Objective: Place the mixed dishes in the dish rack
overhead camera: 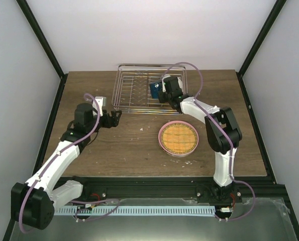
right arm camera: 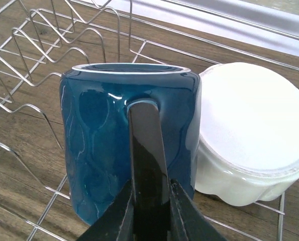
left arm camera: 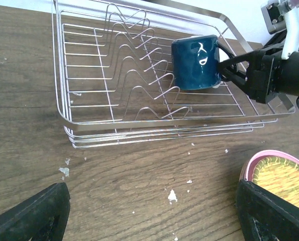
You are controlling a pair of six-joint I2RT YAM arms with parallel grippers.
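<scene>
The left tool (overhead camera: 115, 117) hangs with jaws spread wide over the brown wooden counter (overhead camera: 114, 150), near the front left corner of the rectangular silver wire dish rack (overhead camera: 124, 95). Over the rack's right half, the right tool (right arm camera: 149, 213) pinches the handle of the dark blue mug (right arm camera: 94, 145). The small white scalloped bowl (right arm camera: 250, 140) sits in the rack just beside the mug. In front of the rack's right end, the yellow-lime ribbed plate (overhead camera: 178, 137) lies on the pink round plate (overhead camera: 161, 136).
</scene>
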